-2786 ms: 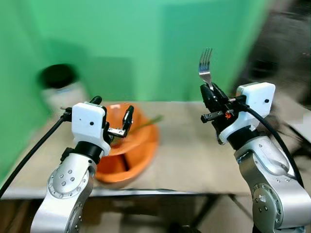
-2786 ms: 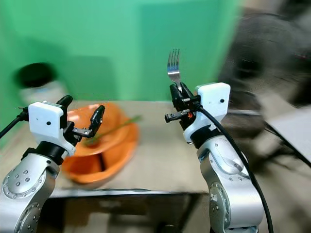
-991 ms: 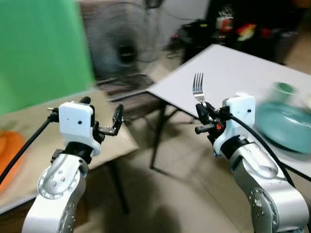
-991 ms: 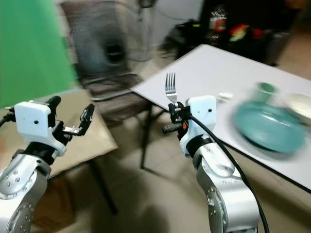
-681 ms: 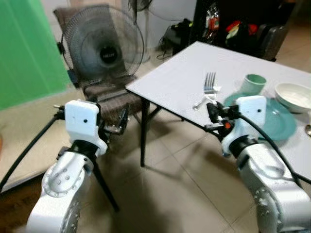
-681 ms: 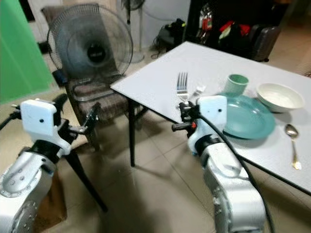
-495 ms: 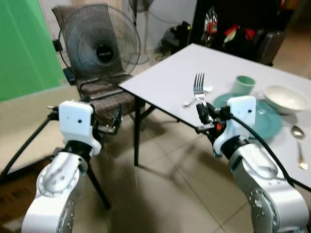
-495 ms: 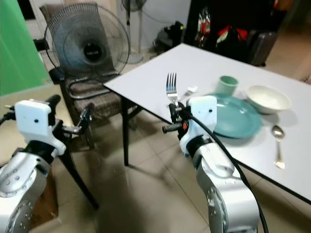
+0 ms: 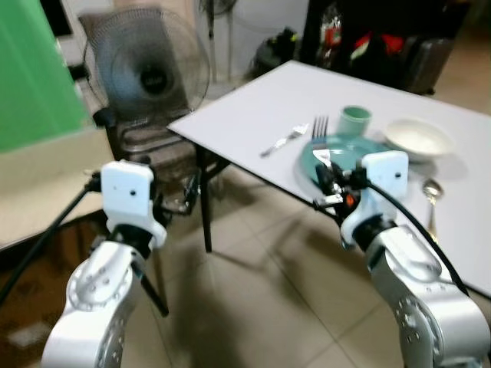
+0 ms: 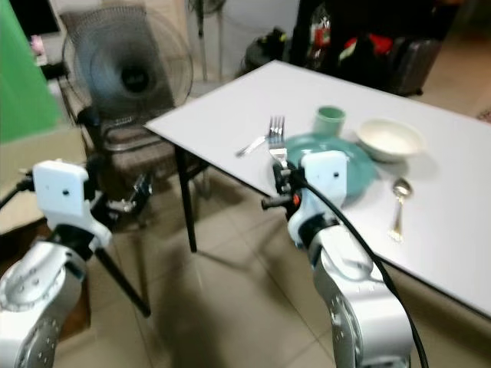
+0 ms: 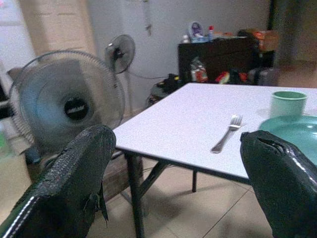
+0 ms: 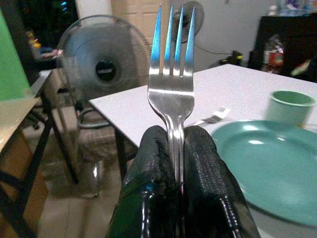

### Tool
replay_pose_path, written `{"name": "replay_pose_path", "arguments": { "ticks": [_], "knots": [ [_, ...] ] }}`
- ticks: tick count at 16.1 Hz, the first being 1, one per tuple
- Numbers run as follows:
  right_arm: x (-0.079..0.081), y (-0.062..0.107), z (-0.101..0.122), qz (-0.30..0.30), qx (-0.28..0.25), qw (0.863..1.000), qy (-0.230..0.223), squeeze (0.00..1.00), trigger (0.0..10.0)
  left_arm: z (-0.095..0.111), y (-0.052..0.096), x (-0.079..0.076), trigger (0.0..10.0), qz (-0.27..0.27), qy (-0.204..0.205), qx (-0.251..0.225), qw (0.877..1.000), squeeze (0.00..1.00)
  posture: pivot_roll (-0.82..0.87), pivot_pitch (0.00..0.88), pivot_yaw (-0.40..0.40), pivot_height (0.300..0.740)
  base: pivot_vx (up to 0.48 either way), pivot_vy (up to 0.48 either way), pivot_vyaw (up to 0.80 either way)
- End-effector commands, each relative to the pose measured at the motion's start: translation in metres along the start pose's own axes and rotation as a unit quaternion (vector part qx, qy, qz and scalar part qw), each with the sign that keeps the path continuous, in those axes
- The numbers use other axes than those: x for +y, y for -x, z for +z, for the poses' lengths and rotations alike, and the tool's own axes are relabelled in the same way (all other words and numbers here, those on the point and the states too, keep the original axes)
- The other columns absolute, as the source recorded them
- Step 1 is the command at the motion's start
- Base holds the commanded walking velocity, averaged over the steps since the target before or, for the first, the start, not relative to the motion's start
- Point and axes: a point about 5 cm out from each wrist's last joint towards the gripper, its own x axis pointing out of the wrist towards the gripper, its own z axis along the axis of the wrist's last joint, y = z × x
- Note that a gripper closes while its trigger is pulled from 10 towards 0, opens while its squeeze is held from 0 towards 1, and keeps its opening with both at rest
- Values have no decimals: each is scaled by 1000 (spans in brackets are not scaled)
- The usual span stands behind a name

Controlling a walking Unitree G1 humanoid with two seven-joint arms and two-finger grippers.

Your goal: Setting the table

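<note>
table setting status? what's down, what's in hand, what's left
Down on the white table: teal plate, green cup, white bowl, spoon right of the plate, one fork to its left. In hand: right tool is shut on a second fork, tines up, short of the table edge. Left tool is open. Left: placing that fork.

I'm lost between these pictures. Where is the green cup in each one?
Left eye view: cup just behind the plate.
Right eye view: cup behind the plate.
Left wrist view: cup at the plate's far edge.
Right wrist view: cup beyond the plate, past the held fork.
Shared landmark: the teal plate.
</note>
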Motion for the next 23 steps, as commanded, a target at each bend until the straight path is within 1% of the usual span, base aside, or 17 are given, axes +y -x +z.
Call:
{"name": "replay_pose_path", "arguments": {
  "ticks": [1, 3, 4, 5, 6, 7, 9, 11, 12, 13, 14, 15, 16, 19, 20, 23],
  "knots": [
    [-1, 1, 2, -3, -2, 1000, -3, 0, 10000, 1, -2, 0, 10000, -1, 0, 2, 1000, 0, -31, 0, 11, 740, 0, 480, -800],
    [-1, 1, 2, -4, -2, 1000, -5, 0, 10000, 1, -2, 1, 10000, 1, -4, 2, 1000, 0, -34, 0, 12, 740, 0, 480, -800],
    [-1, 1, 2, -5, -2, 1000, -6, 0, 10000, 2, -3, 2, 10000, 3, -25, -1, 1000, 0, -36, 0, 13, 740, 0, 0, -800],
    [0, 1, 2, -6, -2, 1000, -6, 0, 10000, 1, -3, 3, 10000, 5, -28, 2, 1000, 0, -38, 0, 14, 740, 0, -480, -800],
    [0, 1, 2, -6, -1, 1000, -6, 0, 10000, 0, -4, 3, 10000, 6, -18, 5, 1000, 0, -38, 0, 14, 740, 0, -480, -800],
    [0, 1, 2, -7, -1, 1000, -7, 0, 10000, -2, -4, 3, 10000, 7, -6, 12, 1000, 0, -38, 0, 14, 740, 0, 0, -800],
    [0, 1, 2, -7, 0, 1000, -7, 0, 10000, -1, -5, 2, 10000, 5, -1, 9, 1000, 0, -38, 0, 16, 740, 0, 416, -800],
    [-1, 0, 3, -8, 0, 1000, -6, 0, 10000, -1, -5, 3, 10000, 5, -11, 10, 1000, 0, -39, 0, 17, 740, 0, 382, -800],
    [0, 0, 3, -8, 0, 1000, -7, 0, 10000, -1, -5, 3, 10000, 2, -19, 8, 1000, 0, -39, 0, 17, 740, 0, 0, -800],
    [0, 0, 3, -8, 0, 1000, -7, 0, 10000, 0, -5, 3, 10000, 2, -24, 7, 1000, 0, -39, 0, 16, 740, 0, -480, -700],
    [0, 0, 3, -8, 0, 1000, -6, 0, 10000, -1, -5, 3, 10000, 2, -21, 9, 1000, 0, -39, 0, 17, 740, 0, -480, -438],
    [0, 0, 3, -9, 1, 1000, -6, 0, 10000, -3, -5, 2, 10000, 5, -4, 16, 1000, 0, -40, 0, 17, 740, 0, 0, 0],
    [-1, 0, 3, -9, 1, 1000, -7, 0, 10000, -3, -5, 2, 10000, 3, 2, 14, 1000, 0, -40, 0, 17, 740, 0, 472, 0],
    [0, 0, 3, -10, 1, 1000, -6, 0, 10000, -2, -5, 3, 10000, 2, -8, 13, 1000, 0, -40, 0, 16, 740, 0, 476, 0],
    [0, 0, 3, -10, 1, 1000, -6, 0, 10000, -1, -6, 2, 10000, 0, -27, 10, 1000, 0, -40, 0, 16, 740, 0, -480, 0],
    [-1, -1, 2, -14, 6, 1000, -2, 0, 10000, -3, -6, -1, 10000, -6, -21, 16, 1000, 0, -42, 0, 18, 740, 0, -406, 0]
  ]
}}
